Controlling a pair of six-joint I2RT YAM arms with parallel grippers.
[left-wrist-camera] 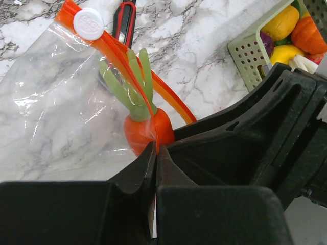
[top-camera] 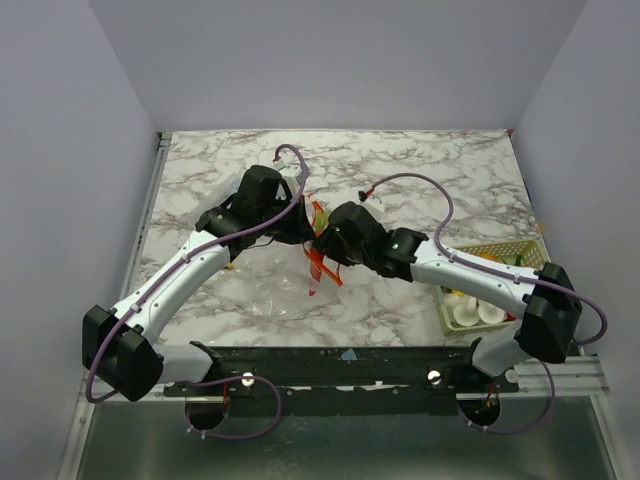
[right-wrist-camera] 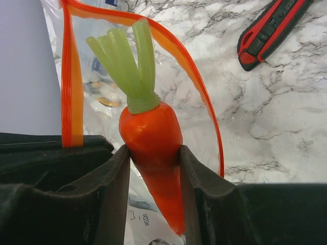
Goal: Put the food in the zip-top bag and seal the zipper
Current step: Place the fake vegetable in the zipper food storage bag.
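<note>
Marble table [top-camera: 400, 160]: left gripper [left-wrist-camera: 156, 150] pinches zipper [right-wrist-camera: 69, 76]; right gripper [right-wrist-camera: 153, 150] clasps carrot [right-wrist-camera: 150, 127], best pushed deep into bag [left-wrist-camera: 56, 102] before release

Carrot [right-wrist-camera: 153, 138], between the black fingers [right-wrist-camera: 110, 194] of the right gripper [right-wrist-camera: 153, 153]: glossy orange body, pale green stalks.
Zip-top bag [left-wrist-camera: 56, 117], left of the black fingers [left-wrist-camera: 133, 178] of the left gripper [left-wrist-camera: 156, 152]: clear, white glare streaks, marble showing through.
Zipper [right-wrist-camera: 69, 92]: translucent orange-red, ribbed; round white slider [left-wrist-camera: 88, 23] on it.
Utility knife, up and right of the right fingers: red with black.
Table [left-wrist-camera: 204, 51]: white marble, grey veining.
Basket [left-wrist-camera: 245, 56], right of the left fingers: pale green, rows of small holes. Food [left-wrist-camera: 281, 23] in it: yellow, orange, purple, white.
Arms [top-camera: 190, 265]: white shells, black joints. Cables [top-camera: 418, 180]: purple.
</note>
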